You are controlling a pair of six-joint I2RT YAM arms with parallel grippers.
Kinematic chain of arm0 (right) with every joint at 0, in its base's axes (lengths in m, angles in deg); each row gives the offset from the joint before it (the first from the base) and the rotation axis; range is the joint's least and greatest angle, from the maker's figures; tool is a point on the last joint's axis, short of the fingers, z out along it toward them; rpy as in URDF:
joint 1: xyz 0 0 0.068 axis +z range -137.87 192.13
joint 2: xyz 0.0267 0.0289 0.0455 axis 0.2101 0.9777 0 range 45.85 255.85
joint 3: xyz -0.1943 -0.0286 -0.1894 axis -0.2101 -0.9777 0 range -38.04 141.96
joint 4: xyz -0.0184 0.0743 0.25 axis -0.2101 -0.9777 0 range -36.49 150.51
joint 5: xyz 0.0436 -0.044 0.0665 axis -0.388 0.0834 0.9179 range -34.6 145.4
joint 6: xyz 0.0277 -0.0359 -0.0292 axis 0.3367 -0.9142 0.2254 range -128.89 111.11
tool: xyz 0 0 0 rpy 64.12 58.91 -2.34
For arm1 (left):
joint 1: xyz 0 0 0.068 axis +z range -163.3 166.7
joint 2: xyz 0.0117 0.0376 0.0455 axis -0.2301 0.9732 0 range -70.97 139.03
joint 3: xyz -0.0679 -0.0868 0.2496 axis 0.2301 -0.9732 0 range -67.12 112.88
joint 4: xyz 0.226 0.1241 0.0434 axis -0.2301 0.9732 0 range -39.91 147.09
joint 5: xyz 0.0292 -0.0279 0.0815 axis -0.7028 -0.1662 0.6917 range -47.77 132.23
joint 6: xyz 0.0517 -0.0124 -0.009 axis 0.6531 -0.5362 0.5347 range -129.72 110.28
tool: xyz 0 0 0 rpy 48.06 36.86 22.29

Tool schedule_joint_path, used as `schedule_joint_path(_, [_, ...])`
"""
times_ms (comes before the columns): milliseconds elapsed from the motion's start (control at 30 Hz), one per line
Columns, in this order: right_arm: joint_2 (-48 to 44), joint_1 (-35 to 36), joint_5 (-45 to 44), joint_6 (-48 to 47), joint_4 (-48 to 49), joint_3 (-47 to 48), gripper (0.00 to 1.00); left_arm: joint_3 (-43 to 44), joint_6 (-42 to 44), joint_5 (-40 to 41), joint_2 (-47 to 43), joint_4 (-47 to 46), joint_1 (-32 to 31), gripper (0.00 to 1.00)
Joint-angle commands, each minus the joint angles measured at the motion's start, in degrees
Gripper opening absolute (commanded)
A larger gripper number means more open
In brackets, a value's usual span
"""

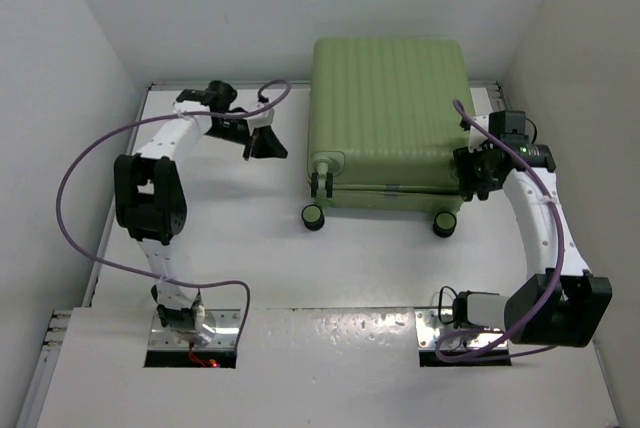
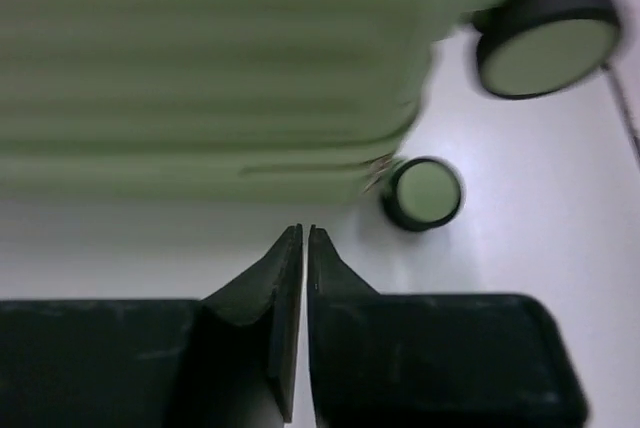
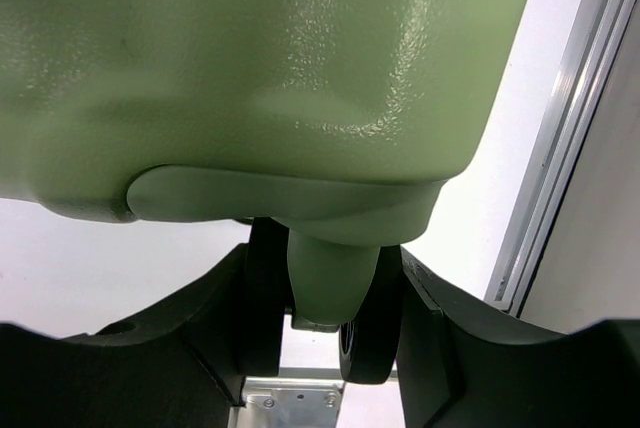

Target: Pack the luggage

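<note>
Left fingers (image 2: pixel 282 278): matte black wedges, closed to a hairline slit, holding nothing, just beside the luggage (image 1: pixel 385 113). Right fingers (image 3: pixel 200 338): curved black, clamped on a caster (image 3: pixel 325 278) at the luggage's near right corner, a smooth green fork with black wheels. Tabletop (image 1: pixel 240 238): plain white, enclosed by white walls (image 1: pixel 60 68). The luggage, light green with a ribbed, faintly pebbled hard shell, lies closed and flat at far centre-right, wheels toward the arms.
</note>
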Motion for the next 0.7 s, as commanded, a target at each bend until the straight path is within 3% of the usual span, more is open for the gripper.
schedule_joint_path(0, [-2.27,0.75,1.32,-1.00,-1.14,1.47,0.00,-0.45,-29.35,12.41,-8.00,-20.73,0.77,0.12])
schedule_joint_path(67, [-2.27,-0.03,1.15,-0.82,-0.45,1.47,0.00,-3.87,-33.25,17.78,-14.59,-30.41,0.77,0.27])
schedule_joint_path(100, [-2.18,-0.39,1.15,-0.82,-0.61,1.56,0.00,-5.80,-36.15,17.80,-14.63,-30.48,0.77,0.33])
schedule_joint_path(133, [-2.26,-0.56,1.15,-0.65,-0.61,1.82,0.00,-10.08,-41.75,17.80,-18.98,-36.57,1.81,0.37])
schedule_joint_path(267, [-2.27,-2.58,3.34,-0.56,-0.44,1.91,0.00,-19.07,-46.45,21.12,-27.69,-39.62,2.88,0.97])
schedule_joint_path(333, [-2.70,-3.11,4.48,-0.56,0.26,1.48,0.00,-24.60,-46.46,24.37,-33.23,-40.93,1.92,1.00])
schedule_joint_path(367, [-2.88,-3.55,4.66,-0.47,0.35,1.21,0.00,-31.93,-47.24,26.40,-36.83,-44.94,0.43,1.00])
schedule_joint_path(400, [-3.40,-3.73,4.84,-0.30,0.61,0.77,0.00,-36.10,-48.82,29.90,-45.05,-48.03,-0.37,1.00])
schedule_joint_path(467, [-3.76,-4.25,6.07,-0.47,1.32,-0.02,0.00,-45.75,-57.21,36.49,-53.00,-56.53,-2.65,1.00])
schedule_joint_path(533, [-4.54,-4.52,7.46,-0.21,2.19,-1.07,0.00,-50.53,-65.74,42.31,-61.25,-58.33,-4.68,1.00])
schedule_joint_path(667, [-5.78,-4.87,9.14,0.93,3.95,-3.01,0.00,-49.77,-71.94,40.49,-60.27,-51.87,-6.26,1.00])
